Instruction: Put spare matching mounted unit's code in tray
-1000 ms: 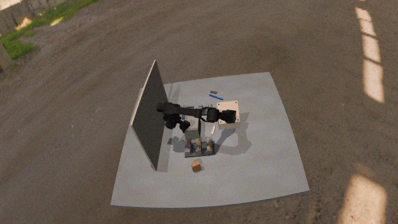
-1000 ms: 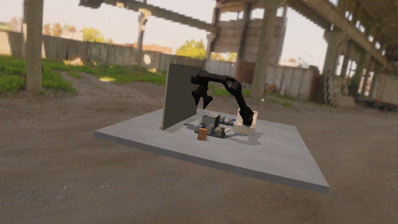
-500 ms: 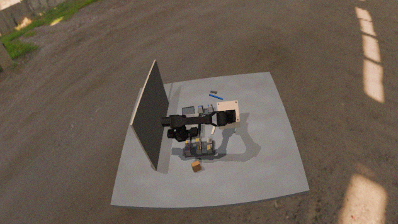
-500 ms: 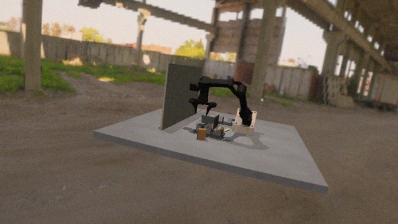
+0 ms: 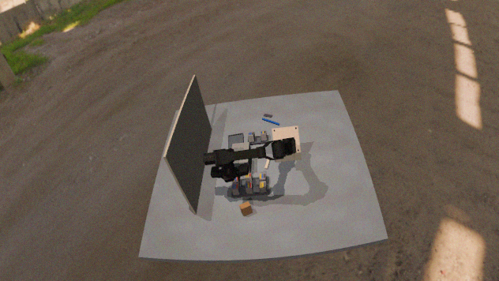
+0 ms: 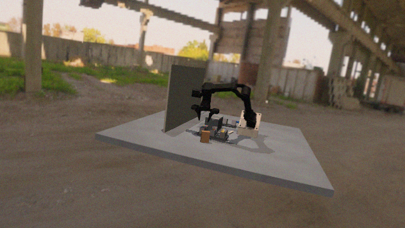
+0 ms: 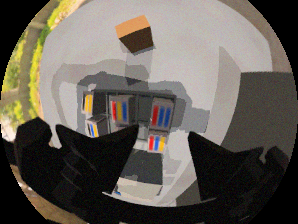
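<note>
Wrist view puts our gripper (image 7: 156, 145), jaws partly apart and holding nothing, directly above the rack of spares (image 7: 129, 112) at frame centre, its row running left to right across the gap, brown block (image 7: 135, 34) beyond at upper centre.

Table (image 5: 324, 205): plain pale grey. Upright panel (image 5: 191, 146) at the table's left part: dark grey face, tan edge. Arm (image 6: 238, 93) and hand (image 6: 205, 113): black. Base plate (image 5: 290, 132) to the right of the panel: cream-beige. Rack (image 5: 249, 185) in front of the arm: dark grey; the spares (image 7: 160, 115) in it are grey with red, blue and yellow stripes. Small block (image 5: 245, 208) just in front of the rack: orange-brown. Thin stick (image 5: 271, 121) behind the base plate: blue, with a dark grey piece (image 5: 268, 115) beside it.
</note>
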`<state>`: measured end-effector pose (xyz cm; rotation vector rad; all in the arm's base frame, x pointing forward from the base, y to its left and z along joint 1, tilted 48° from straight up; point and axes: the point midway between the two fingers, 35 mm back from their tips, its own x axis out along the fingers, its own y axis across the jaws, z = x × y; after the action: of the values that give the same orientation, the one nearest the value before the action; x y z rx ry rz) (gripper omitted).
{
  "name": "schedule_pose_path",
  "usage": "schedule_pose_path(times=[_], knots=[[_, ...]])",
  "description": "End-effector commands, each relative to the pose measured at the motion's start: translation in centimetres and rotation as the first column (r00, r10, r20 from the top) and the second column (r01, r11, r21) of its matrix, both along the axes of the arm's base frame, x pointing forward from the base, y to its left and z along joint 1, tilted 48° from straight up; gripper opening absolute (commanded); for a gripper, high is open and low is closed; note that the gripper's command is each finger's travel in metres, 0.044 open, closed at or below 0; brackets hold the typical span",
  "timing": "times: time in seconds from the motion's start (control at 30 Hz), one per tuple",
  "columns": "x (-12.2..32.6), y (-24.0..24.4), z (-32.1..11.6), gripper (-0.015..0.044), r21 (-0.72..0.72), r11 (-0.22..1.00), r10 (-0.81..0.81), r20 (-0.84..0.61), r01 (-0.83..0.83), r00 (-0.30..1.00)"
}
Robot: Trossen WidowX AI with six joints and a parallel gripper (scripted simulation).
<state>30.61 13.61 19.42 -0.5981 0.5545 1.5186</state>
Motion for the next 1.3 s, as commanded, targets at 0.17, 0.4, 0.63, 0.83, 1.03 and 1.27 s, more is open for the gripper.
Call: schedule_pose_path(times=[0.17,0.4,0.63,0.83,1.03,1.27], knots=[[0.0,1.1,-1.0,0.03,0.0,1.0,0.001,-0.006,-0.001,1.0],[0.0,1.9,-1.7,0.03,0.0,1.0,0.001,-0.006,-0.001,1.0],[0.0,2.8,-2.5,0.03,0.0,1.0,0.001,-0.005,-0.001,1.0],[-0.1,3.6,-3.1,0.03,0.0,1.0,0.001,-0.005,-0.001,1.0],[-0.1,4.3,-3.7,0.03,0.002,1.0,0.001,-0.005,-0.001,1.0],[-0.3,5.2,-4.4,0.03,0.004,1.0,0.001,-0.005,-0.001,1.0]])
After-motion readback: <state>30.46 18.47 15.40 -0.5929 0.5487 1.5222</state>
